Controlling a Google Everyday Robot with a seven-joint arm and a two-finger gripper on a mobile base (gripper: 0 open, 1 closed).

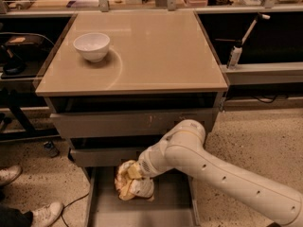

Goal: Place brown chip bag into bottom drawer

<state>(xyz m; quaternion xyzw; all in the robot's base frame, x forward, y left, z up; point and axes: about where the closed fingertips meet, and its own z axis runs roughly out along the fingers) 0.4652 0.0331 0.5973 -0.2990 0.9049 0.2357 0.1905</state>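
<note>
Your gripper (134, 172) is down low in front of the cabinet, just under the front of the middle drawer (102, 156), and it's got the brown chip bag (136, 188) pinched in it. The bag's upper end is scrunched right up against the gripper, so you barely see any of the gripper itself, just a bit poking out of the crumpled foil.

The bag is over the bottom drawer (173, 207), which is pulled way out toward the camera. It sits toward the back left part of that tray, close to the cabinet body. It looks pale yellow and white from here, all wrinkled up. Honestly I can't tell if the bottom of the bag is touching the drawer floor or hanging just above it.

The arm (222, 178) comes in from the lower right corner, runs up and left across the drawer's right side, then bends at the elbow and drops to the bag.

Other stuff you've got in view:
- the top drawer (137, 123) and the middle drawer are both cracked open a little, with dark gaps above their fronts
- a white bowl (92, 46) sits upright on the cabinet top (161, 56), near the back left corner, well apart from everything else
- a white bottle (234, 56) stands on the shelf off to the right
- somebody's sneakers (45, 213) are at the lower left on the floor
</note>
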